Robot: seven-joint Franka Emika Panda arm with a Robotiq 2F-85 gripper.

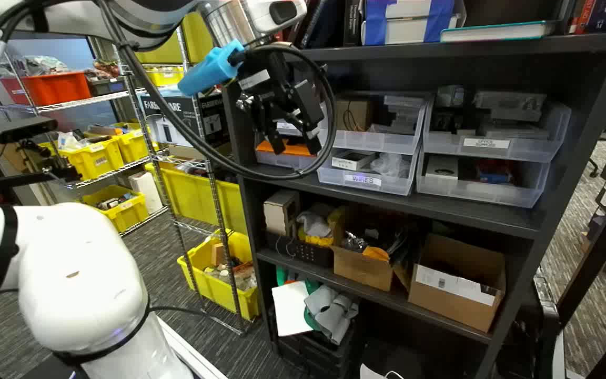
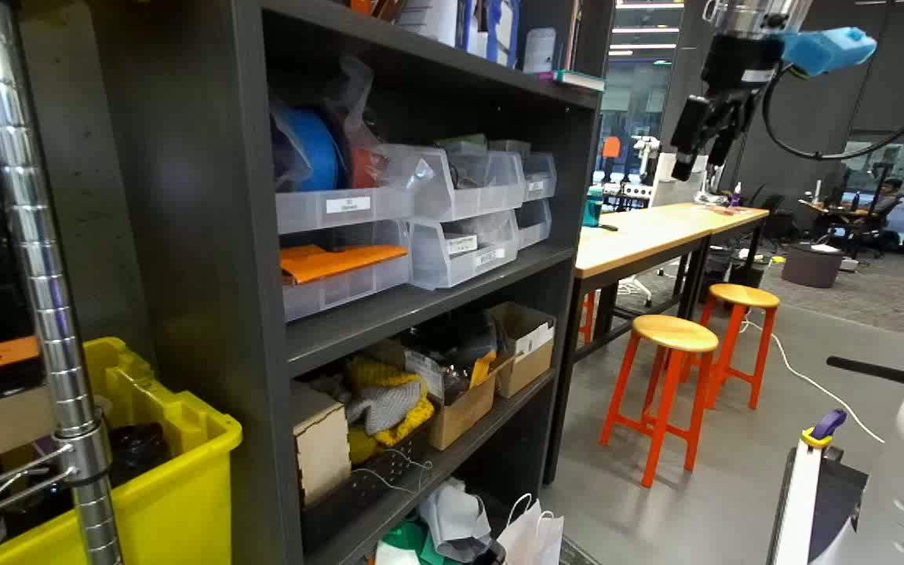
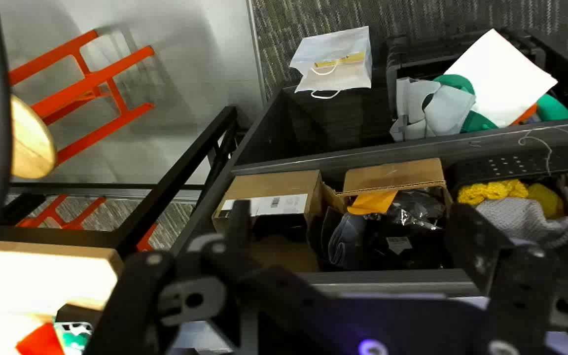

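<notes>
Gripper (image 1: 296, 145): one, black, hanging before a dark bookcase (image 2: 421, 314); fingers (image 3: 238, 224) spread wide, nothing in hold, no contact visible. Stage, by judgement: early; no grip made, the nearby stock resting in its bins and boxes, any hold on an item left undone. Nearest stock, seemingly: plastic bins (image 1: 395, 185), clear, stacked in two tiers, one tagged WIRES; apart from the fingertips, by how much the views leave uncertain. Orange envelope (image 2: 338, 263): lies in a lower bin. Open cardboard box (image 3: 392, 175): on the shelf below the bins; in the wrist view it shows between the fingertips yet well beyond them. Labelled box (image 3: 274, 182): beside it, partly masked by a finger. Grey knit cloth (image 3: 535, 217): opposite side, past the second finger.
</notes>
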